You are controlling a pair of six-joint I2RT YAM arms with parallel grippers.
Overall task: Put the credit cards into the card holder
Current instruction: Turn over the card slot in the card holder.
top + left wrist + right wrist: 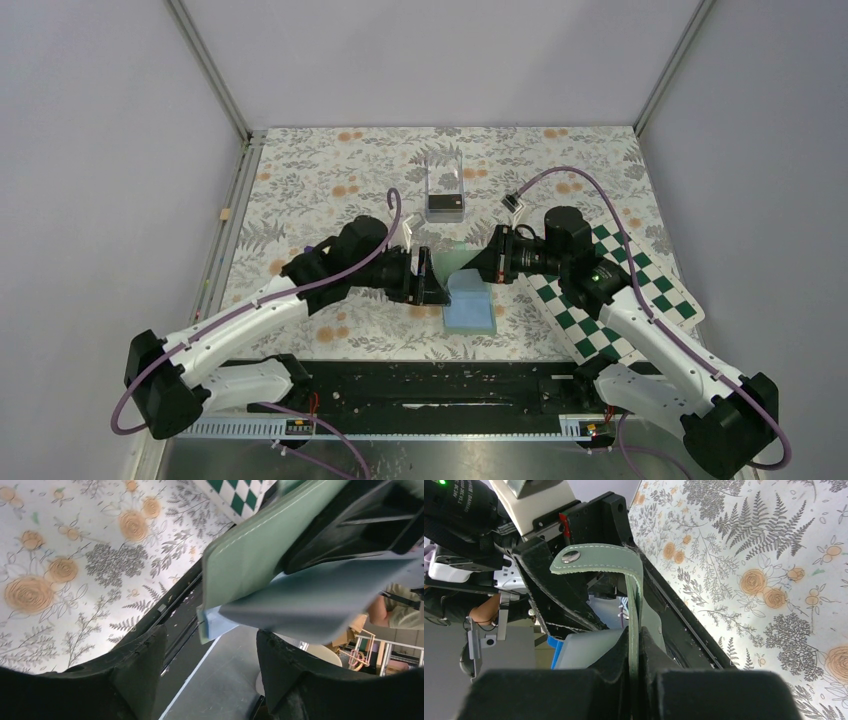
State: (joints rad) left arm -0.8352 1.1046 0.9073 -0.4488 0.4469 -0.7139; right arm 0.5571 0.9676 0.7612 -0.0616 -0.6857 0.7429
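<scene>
So the card holder [468, 300] is held up, opened out, about midway along the worktop's near edge, a little in from it. Its green outer flap [634, 625] is pinched flat by the clenched jaws of the right gripper [634, 647], and the strap with the metal snap [570, 556] is curled over at the top. The pale blue-grey inner panel [310, 600] is spread toward the near edge. Whether its lower edge touches the worktop can't be told.

The left gripper [210, 640] is moving close against the holder from the left side. Its jaws are spread wide with nothing gripped, and a corner of the holder is seen just past the fingertips.

One black credit card [445, 206] can be made out in the clear acrylic box [444, 175], further toward the far edge, roughly mid-width. A green-and-white chequered board [625, 290] is laid by the right edge, toward the near-right corner. Everything is set on a floral-print worktop [330, 190].
</scene>
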